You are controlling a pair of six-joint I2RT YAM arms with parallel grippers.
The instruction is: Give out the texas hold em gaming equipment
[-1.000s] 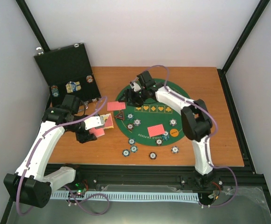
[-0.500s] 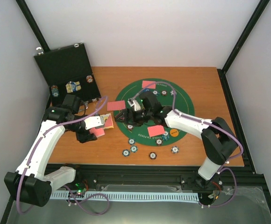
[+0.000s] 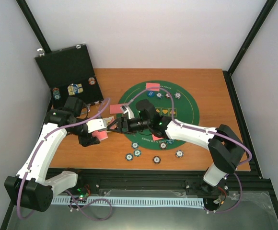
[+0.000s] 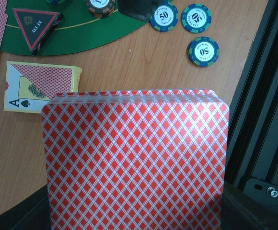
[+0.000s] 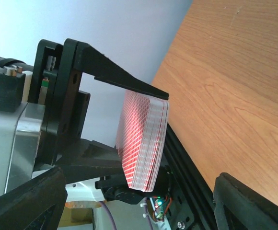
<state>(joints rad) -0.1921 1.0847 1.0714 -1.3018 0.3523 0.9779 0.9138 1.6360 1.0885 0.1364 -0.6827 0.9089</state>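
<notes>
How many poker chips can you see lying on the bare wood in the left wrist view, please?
3 poker chips: one just off the green mat, one right beside it, one nearer the camera. The held deck may hide more.

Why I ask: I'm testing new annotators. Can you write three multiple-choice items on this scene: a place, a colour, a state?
1. The black, red-edged triangular marker lies: A) on the round green felt mat; B) on bare tabletop; C) atop a chip.
2. The stacked deck of playing cards in the left gripper has backs coloured: A) blue; B) red; C) green.
3. The right gripper's jaws are: A) open; B) shut on a chip; C) shut on a card.
1A, felt lies under it; 2B, red lattice shows; 3A, its fingers stand apart, empty.
</notes>
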